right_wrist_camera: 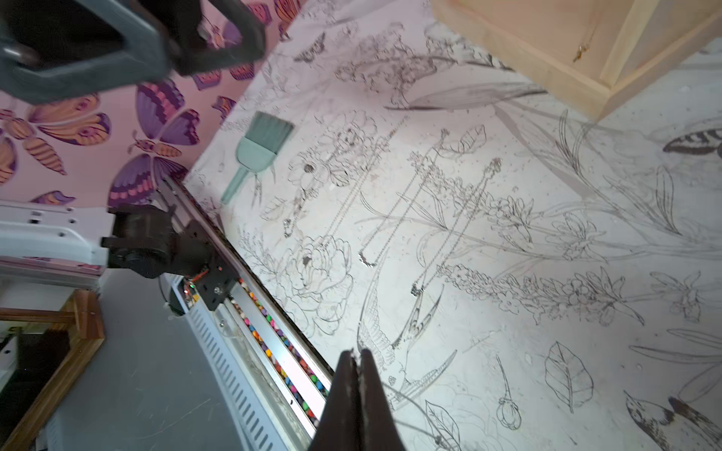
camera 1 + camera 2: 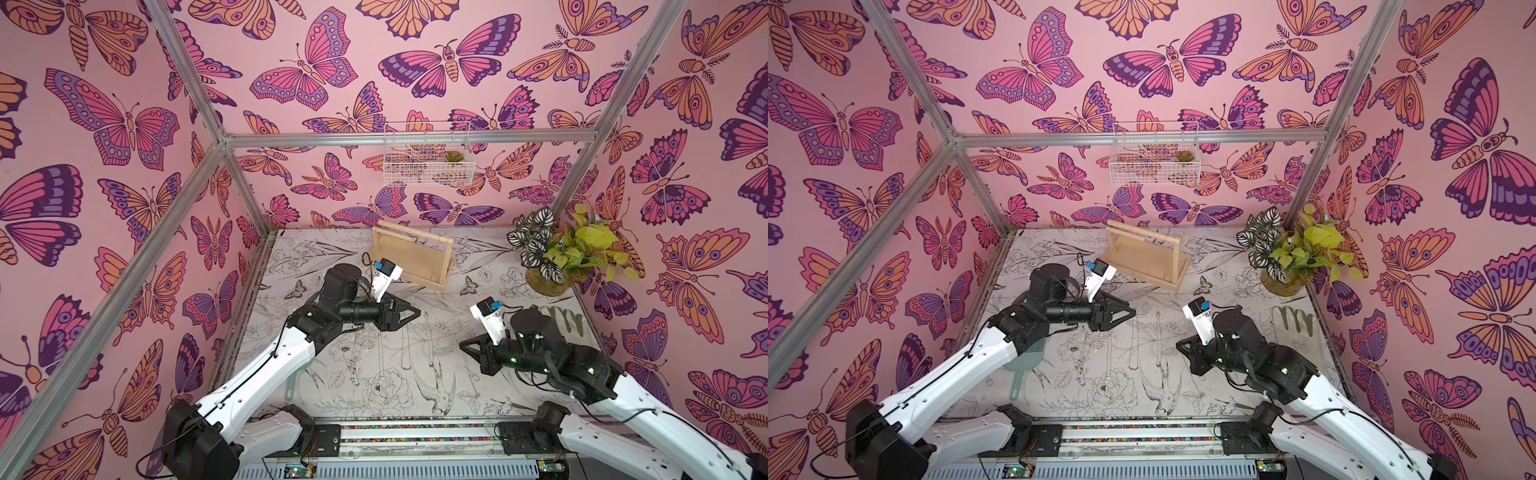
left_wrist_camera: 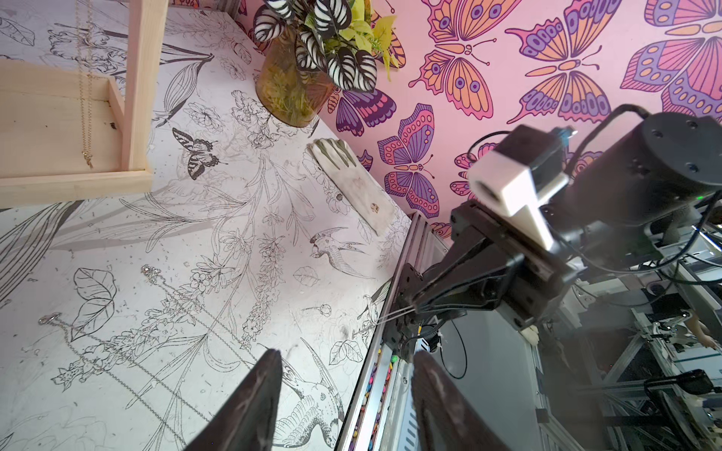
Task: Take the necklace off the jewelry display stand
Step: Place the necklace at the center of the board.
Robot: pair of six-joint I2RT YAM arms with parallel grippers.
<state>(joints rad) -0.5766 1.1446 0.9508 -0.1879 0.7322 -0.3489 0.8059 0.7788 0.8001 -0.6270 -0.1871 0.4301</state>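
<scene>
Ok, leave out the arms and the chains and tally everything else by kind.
stand: 1
plants: 2 (pot plant, succulent)
glove: 1
brush: 1
basket: 1
Total: 6

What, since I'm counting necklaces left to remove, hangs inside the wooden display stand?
One thin gold necklace hangs inside the jewelry display stand, its pendant low over the base board. Its top end and part of the stand fall outside the left wrist view.
</scene>
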